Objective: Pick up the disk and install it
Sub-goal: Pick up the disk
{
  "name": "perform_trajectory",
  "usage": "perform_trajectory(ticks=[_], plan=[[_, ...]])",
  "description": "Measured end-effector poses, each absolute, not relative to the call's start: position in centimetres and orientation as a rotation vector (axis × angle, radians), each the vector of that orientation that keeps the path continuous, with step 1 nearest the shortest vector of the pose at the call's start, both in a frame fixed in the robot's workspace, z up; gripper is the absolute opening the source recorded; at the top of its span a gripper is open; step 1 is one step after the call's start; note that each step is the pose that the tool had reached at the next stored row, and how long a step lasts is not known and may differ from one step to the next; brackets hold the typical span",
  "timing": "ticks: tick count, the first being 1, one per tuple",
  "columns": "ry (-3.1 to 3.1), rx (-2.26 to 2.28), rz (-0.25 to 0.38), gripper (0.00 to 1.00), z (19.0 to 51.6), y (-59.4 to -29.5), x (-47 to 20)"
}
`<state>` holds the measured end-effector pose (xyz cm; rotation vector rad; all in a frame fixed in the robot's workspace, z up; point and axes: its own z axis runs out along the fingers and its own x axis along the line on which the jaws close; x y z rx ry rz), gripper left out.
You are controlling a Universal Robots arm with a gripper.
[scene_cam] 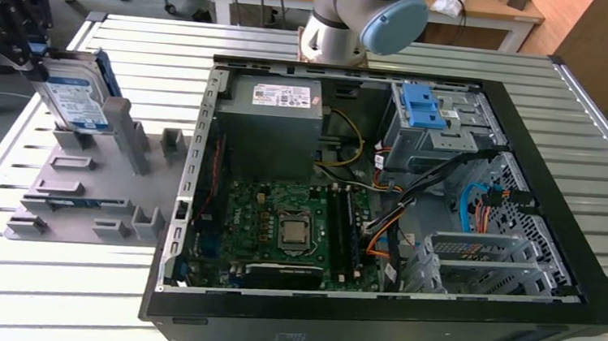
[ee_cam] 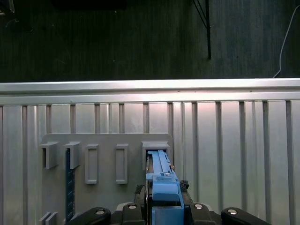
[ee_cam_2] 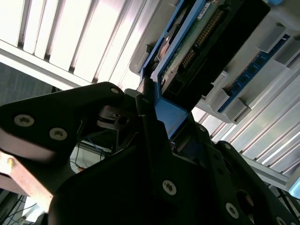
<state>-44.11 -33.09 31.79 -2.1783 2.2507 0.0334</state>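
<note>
Silver disk: stands on edge at the end slot of the grey rack, on the exterior view's left; well apart from the open computer case; whether its lower edge sits in the slot or just above it, I cannot tell
Gripper: clenched on the disk's upper end; grasping it by the blue bracket; in the second wrist view the dark fingers pinch the bracket's edge
Rack: lies on the ribbed metal tabletop, just beside the case
Step in hand: by my reckoning, lifting the disk clear of the rack
Doing it well: I'd judge a straight pull along the slot walls best; disk kept upright so the bracket does not bind; the hold looks narrow, so slow and steady guards against a slip
Exterior view: offers the blue-and-white label face, and the case with its blue latch
First wrist view: gives the disk edge-on, in line with its slot
Second wrist view: adds the green circuit board and connector pins on the disk's back face
</note>
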Motion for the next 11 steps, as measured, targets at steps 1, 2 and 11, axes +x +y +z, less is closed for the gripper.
perform_trajectory(ticks=[1,2,11], plan=[[2.251,-2.178,0.033,0.36,31.84,-33.09,-44.11],[2.251,-2.178,0.033,0.36,31.89,-33.08,-44.11],[2.251,-2.178,0.033,0.36,32.34,-33.09,-44.11]])
